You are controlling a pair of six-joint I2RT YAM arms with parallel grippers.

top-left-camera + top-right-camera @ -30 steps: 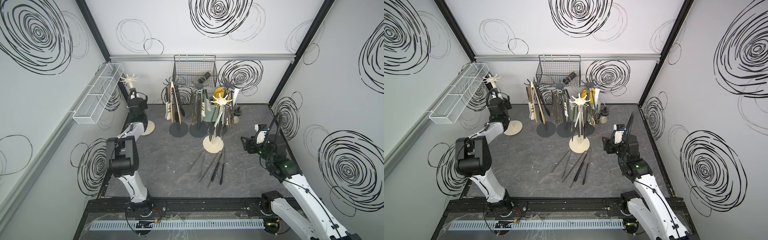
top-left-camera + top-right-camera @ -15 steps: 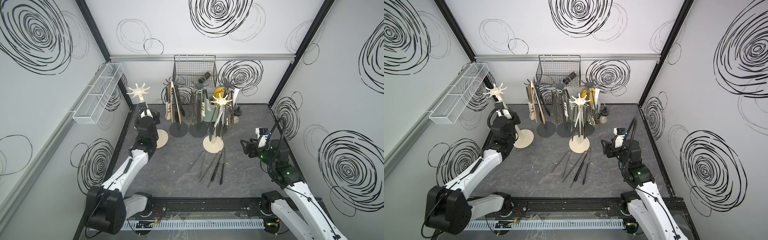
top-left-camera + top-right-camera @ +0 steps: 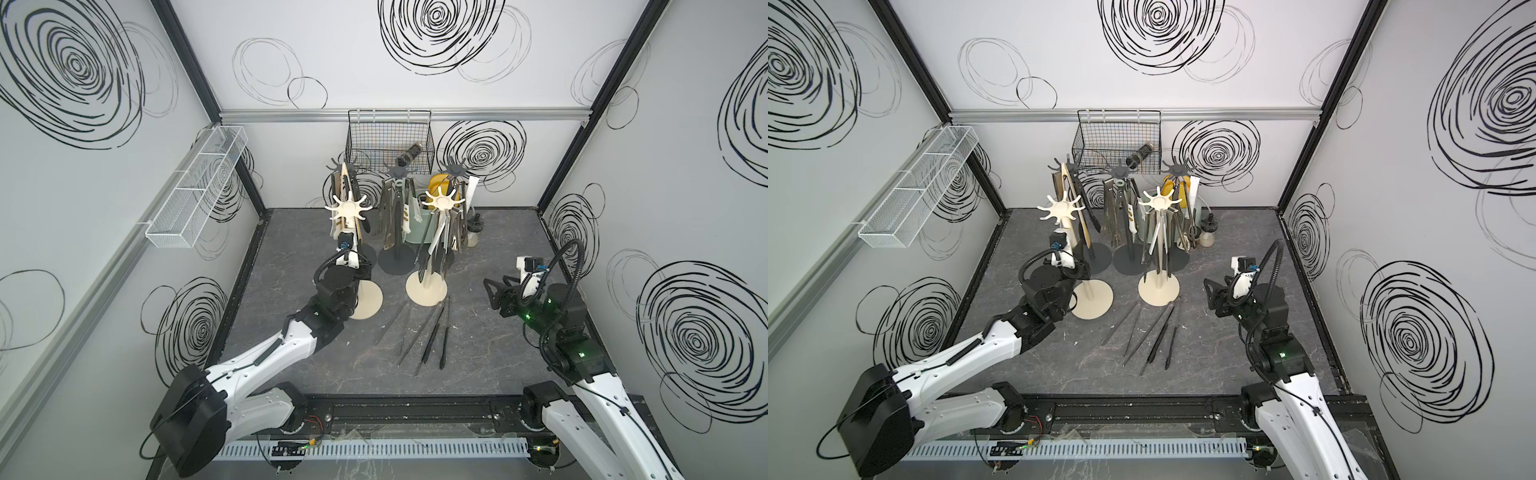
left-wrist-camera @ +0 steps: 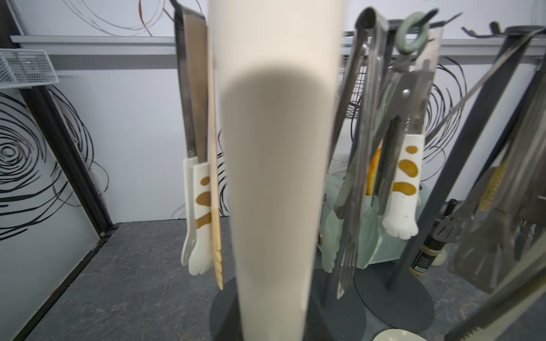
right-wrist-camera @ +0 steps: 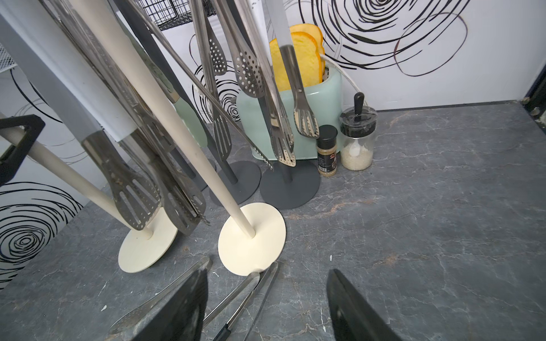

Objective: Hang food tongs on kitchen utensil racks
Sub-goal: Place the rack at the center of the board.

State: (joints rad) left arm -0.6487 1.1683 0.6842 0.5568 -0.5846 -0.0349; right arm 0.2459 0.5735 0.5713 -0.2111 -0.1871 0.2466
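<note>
Left claw [image 3: 354, 266] clamps the empty rack [image 3: 347, 206]; a jerk could topple it onto the loaded rack [image 3: 439, 202] beside. Right claw [image 5: 267, 307] gapes.

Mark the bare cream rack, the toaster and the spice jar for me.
bare cream rack [image 3: 346, 208]: in a top view, the hub of its star-shaped hook top.
toaster [image 5: 329, 100]: right wrist view, its pale green side wall.
spice jar [image 5: 326, 158]: right wrist view, its label.

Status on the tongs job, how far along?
Done: tongs hang on the three dark racks and one cream rack. In hand: left tool grips the pole of the empty cream rack; right tool hovers open. Left: about five loose tongs lie on the table.
</note>
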